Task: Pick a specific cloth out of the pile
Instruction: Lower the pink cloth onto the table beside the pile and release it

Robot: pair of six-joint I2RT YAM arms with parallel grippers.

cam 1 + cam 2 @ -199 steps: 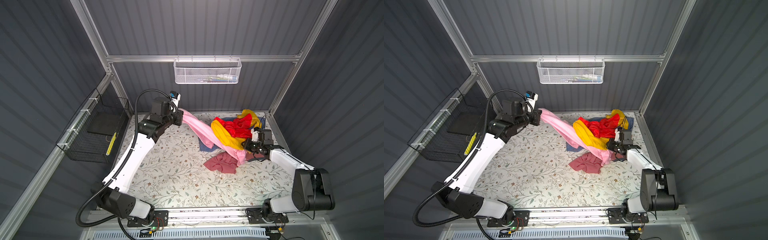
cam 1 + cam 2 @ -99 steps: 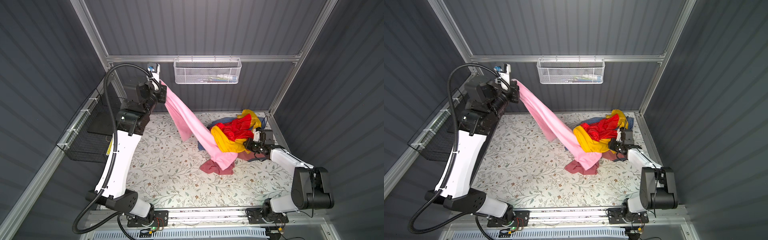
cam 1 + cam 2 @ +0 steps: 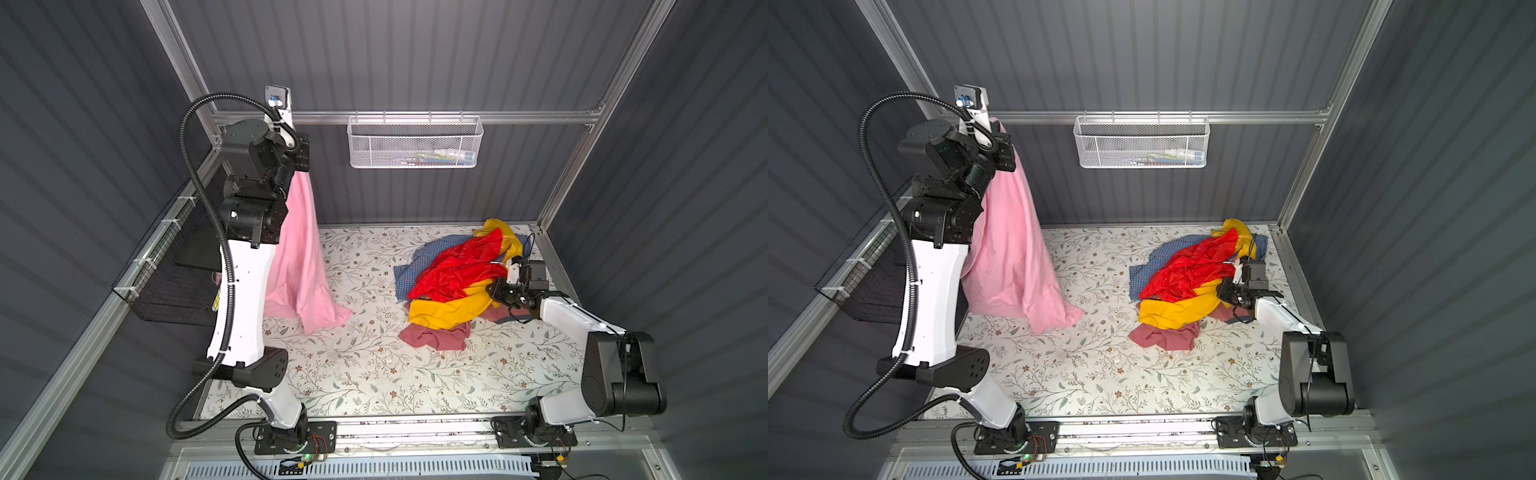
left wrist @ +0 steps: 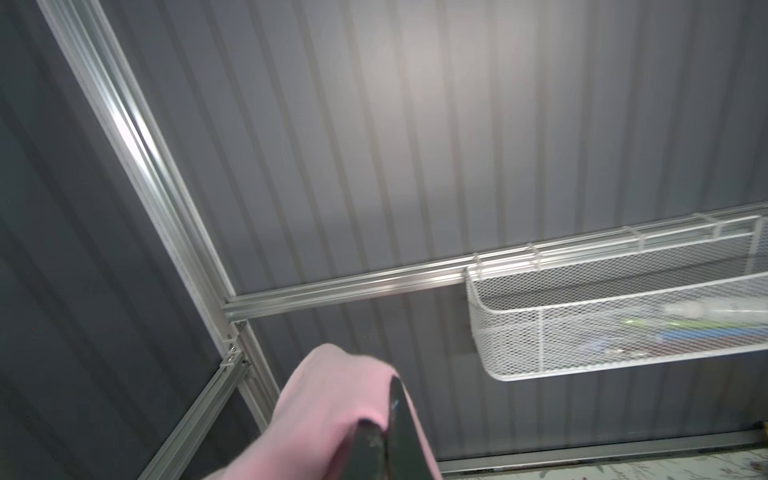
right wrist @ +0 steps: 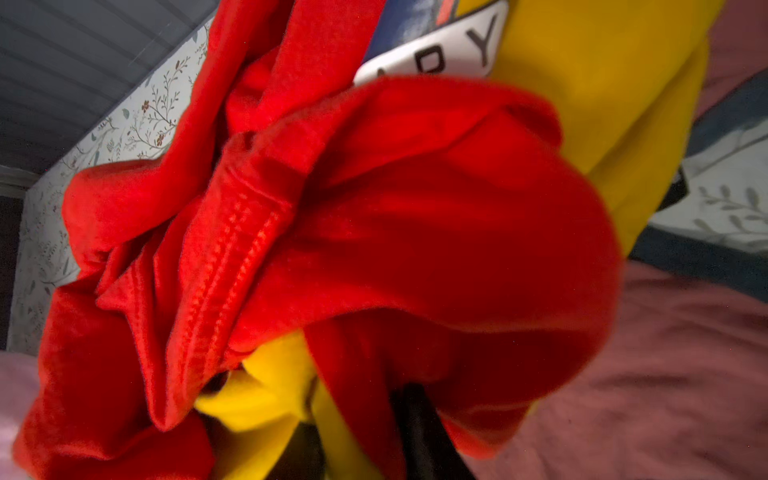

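The left tool (image 3: 300, 164) was raised high and clamped tight on the top of the light pink cloth (image 3: 299, 257), which hung straight below it with its lower end down near the worktop (image 3: 374, 374). The pile (image 3: 457, 282) lay well apart from that tool, right against the right tool (image 3: 496, 286). There red cloth (image 5: 374, 228) covered the front, so its hold could not be told.
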